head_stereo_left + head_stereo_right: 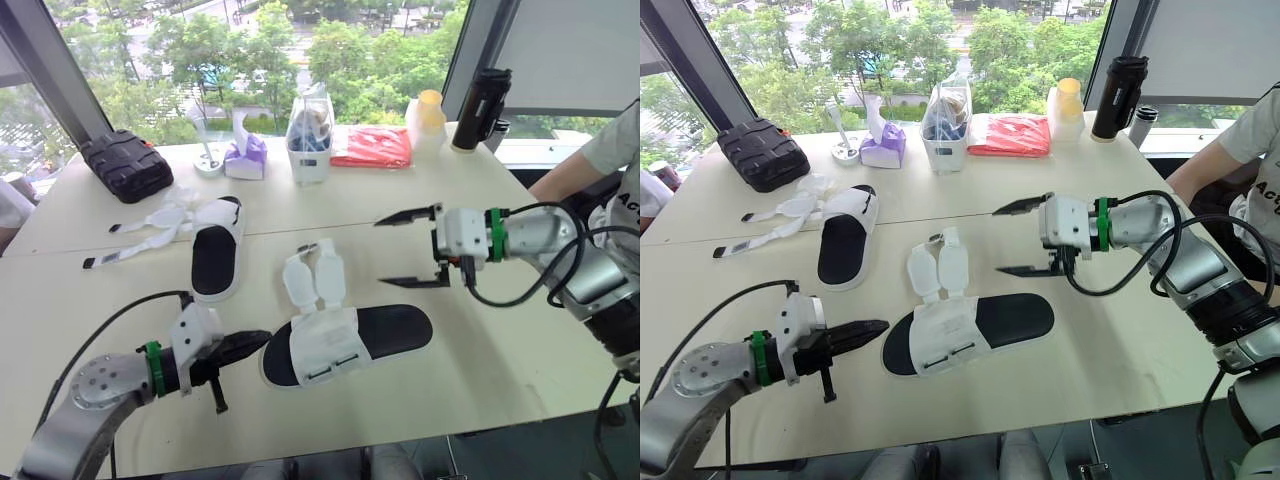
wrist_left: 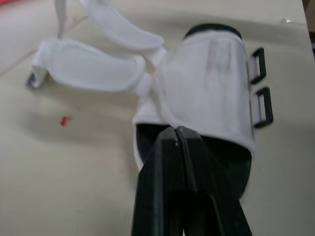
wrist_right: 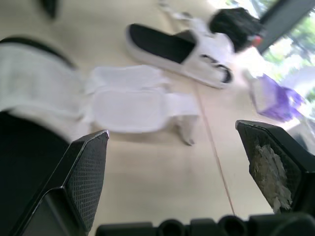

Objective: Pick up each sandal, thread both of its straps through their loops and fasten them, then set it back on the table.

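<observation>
The near sandal, black-soled with a white band, lies on the table. Its two white straps are unfastened and spread toward the far side; two black loops sit on the band's edge. My left gripper is shut, and its tips are in the air at the sandal's left end. My right gripper hangs open above the table, just right of the loose straps. The second sandal lies further back on the left, with its straps splayed out.
Along the far edge stand a black case, a purple tissue box, a clear container, a red packet, a yellow-topped cup and a black bottle. A person's arm is at the right.
</observation>
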